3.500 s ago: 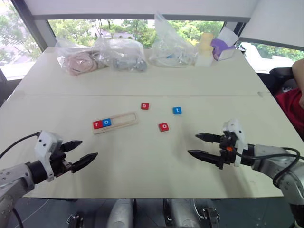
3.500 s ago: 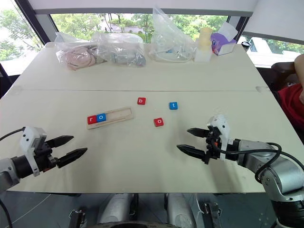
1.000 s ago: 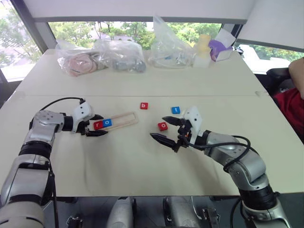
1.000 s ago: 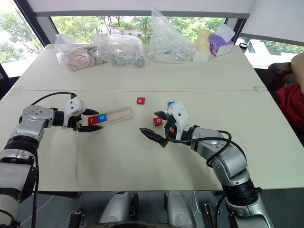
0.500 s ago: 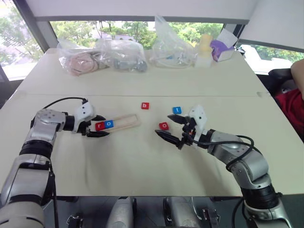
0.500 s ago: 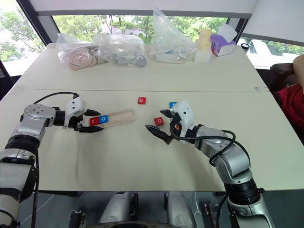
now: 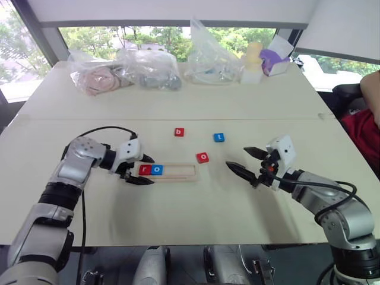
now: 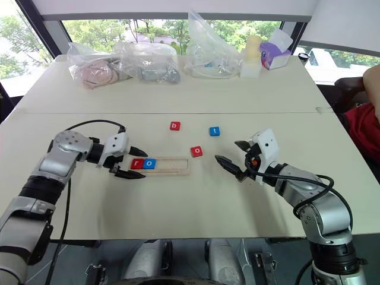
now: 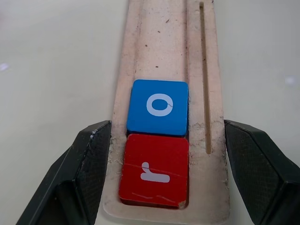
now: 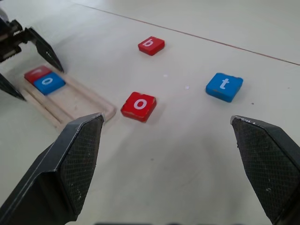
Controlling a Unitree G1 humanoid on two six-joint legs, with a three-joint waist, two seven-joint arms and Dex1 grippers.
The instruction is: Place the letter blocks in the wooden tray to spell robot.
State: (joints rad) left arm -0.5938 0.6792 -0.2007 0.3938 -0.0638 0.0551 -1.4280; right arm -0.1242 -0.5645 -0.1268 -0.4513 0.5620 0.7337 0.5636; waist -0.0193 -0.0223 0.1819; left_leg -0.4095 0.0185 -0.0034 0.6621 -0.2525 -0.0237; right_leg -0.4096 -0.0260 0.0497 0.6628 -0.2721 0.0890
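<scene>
The left jaws are clamped across the end of the wooden tray (image 7: pixel 178 171) that holds red r (image 9: pixel 154 171) and blue o (image 9: pixel 159 106); a twist there could skew it on the worktop (image 7: pixel 178 214) or jolt them loose. The right jaws gape empty, with red o (image 10: pixel 138 106) ahead between their tips; a lopsided close might knock it away

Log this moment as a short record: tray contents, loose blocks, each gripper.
tray: wooden tray holds red r and blue o side by side at its left end; rest empty
loose blocks: red b, blue t, red o on the table
left gripper: fingers astride the tray's left end
right gripper: open, holding nothing
</scene>
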